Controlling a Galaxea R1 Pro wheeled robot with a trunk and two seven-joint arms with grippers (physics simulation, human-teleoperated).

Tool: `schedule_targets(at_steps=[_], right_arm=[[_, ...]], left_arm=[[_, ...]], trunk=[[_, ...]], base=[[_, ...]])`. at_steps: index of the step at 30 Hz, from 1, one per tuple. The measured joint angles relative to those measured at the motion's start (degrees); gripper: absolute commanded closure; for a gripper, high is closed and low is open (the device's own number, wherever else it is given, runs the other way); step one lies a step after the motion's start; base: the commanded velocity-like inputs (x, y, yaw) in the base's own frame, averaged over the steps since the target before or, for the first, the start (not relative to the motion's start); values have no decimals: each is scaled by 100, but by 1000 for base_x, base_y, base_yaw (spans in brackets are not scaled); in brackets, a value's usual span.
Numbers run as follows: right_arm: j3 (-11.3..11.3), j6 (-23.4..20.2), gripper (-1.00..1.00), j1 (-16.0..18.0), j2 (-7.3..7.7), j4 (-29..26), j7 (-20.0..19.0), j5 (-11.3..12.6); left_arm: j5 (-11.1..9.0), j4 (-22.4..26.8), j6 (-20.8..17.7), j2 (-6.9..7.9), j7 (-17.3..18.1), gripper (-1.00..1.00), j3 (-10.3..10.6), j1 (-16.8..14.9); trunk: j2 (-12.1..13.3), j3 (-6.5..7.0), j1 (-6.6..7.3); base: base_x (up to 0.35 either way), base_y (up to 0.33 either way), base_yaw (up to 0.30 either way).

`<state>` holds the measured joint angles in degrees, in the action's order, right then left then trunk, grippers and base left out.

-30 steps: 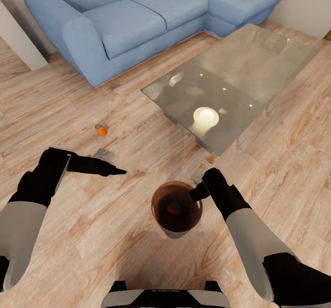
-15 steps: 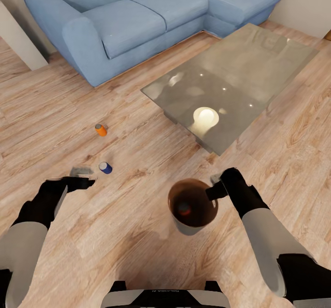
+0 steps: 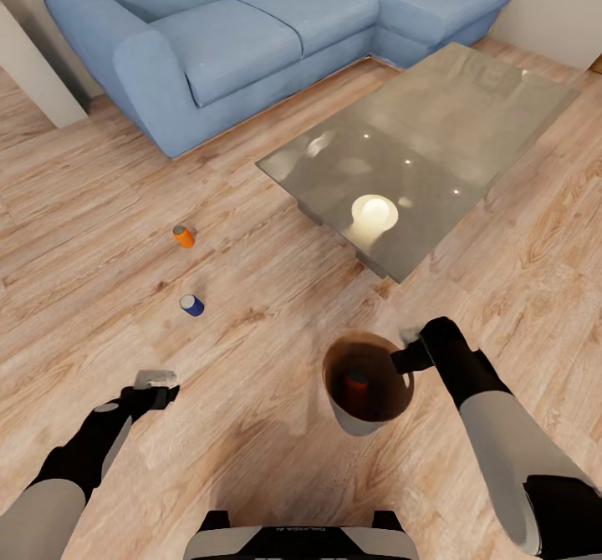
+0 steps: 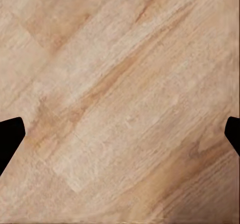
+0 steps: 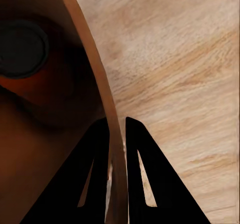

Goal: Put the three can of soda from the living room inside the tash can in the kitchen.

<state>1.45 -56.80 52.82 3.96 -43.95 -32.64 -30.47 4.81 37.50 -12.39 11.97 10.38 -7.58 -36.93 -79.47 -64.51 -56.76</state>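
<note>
**Two cans on the floor, one in the bin**

Three cans: an orange can (image 3: pixel 183 236) and a blue can (image 3: pixel 191 305) lie apart on the wood floor (image 3: pixel 251 426), and a third can (image 3: pixel 357 382) sits inside the bin (image 3: pixel 368 380). The left gripper (image 3: pixel 155 393) hangs over bare boards, jaws spread wide. The right gripper (image 3: pixel 407 359) pinches the bin's rim. Open floor lies around both loose cans. Further back stand the glass table (image 3: pixel 418 150) and blue sofa (image 3: pixel 251 33).
</note>
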Motion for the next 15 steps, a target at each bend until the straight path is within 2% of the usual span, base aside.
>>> schedule_targets(at_steps=[4,7,8,12,14,15], right_arm=[[6,409,100,-194,43,0,-2,-9],[70,1024,100,-353,73,-49,-10,26],[99,1275,100,-438,78,-126,-13,24],[163,1671,100,-631,85,-339,-80,38],[317,1763,100,-684,85,-417,-146,70],[503,1772,100,-713,83,-449,-196,76]], left_arm=[[-13,-27,29,-9,166,-100,1,83],[-13,-27,63,-111,224,-100,2,177],[-10,-12,144,-147,239,-100,2,267],[-11,10,361,-191,261,-100,2,419],[-13,18,411,-201,271,-100,2,456],[-15,28,413,-206,338,-100,2,475]], trunk=[[0,0,0],[0,0,0],[0,0,0],[0,0,0],[0,1,0],[0,0,0]], base=[[0,0,0],[0,0,0],[0,0,0],[0,0,0],[88,0,0],[187,5,0]])
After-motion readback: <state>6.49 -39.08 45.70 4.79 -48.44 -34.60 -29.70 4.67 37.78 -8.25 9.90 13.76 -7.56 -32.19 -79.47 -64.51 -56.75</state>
